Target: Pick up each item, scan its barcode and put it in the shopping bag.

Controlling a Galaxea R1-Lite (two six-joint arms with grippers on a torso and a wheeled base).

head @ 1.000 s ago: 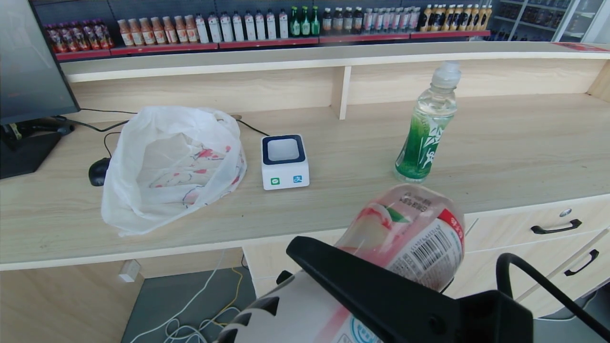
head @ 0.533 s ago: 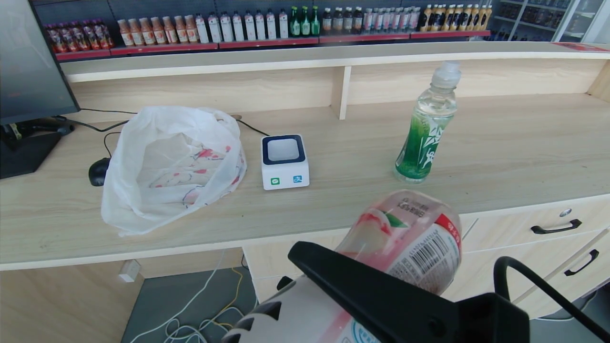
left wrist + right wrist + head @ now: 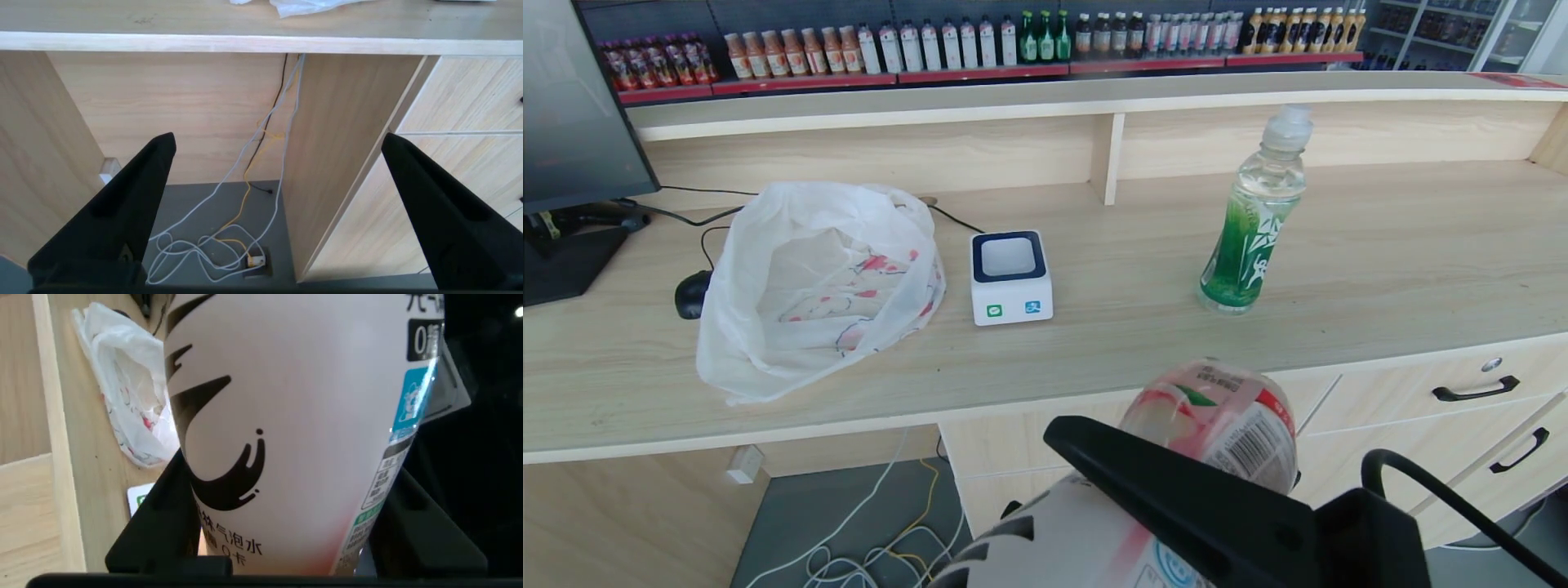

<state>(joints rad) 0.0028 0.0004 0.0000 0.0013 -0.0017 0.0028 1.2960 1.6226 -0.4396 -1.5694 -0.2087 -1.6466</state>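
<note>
1. Peach bottle [image 3: 1217, 416], head view: we see it clamped lying over in the right gripper [image 3: 1143, 482], off the counter [image 3: 1380, 269] and out in front of its front edge. Over the last second it has sunk lower and drawn back toward us, and its barcode now faces up and to the right. The scanner [image 3: 1010, 276] sits mid-counter and the shopping bag [image 3: 817, 286] lies open toward the left end. The green bottle [image 3: 1252, 220] stands upright right of the scanner, untouched. We judge the scan not yet done, since the bottle has moved off from the scanner rather than toward it.

2. Left wrist view: the left gripper [image 3: 282, 229] hangs in front of the counter's front edge [image 3: 163, 37], fingers spread wide with nothing between them. Cables [image 3: 237, 212] trail on the floor beyond.

3. Right wrist view: the right gripper [image 3: 286, 539] has its fingers closed against both sides of the peach bottle [image 3: 302, 416]. The shopping bag [image 3: 122, 384] lies farther off. The barcode will need turning toward the scanner's window.
</note>
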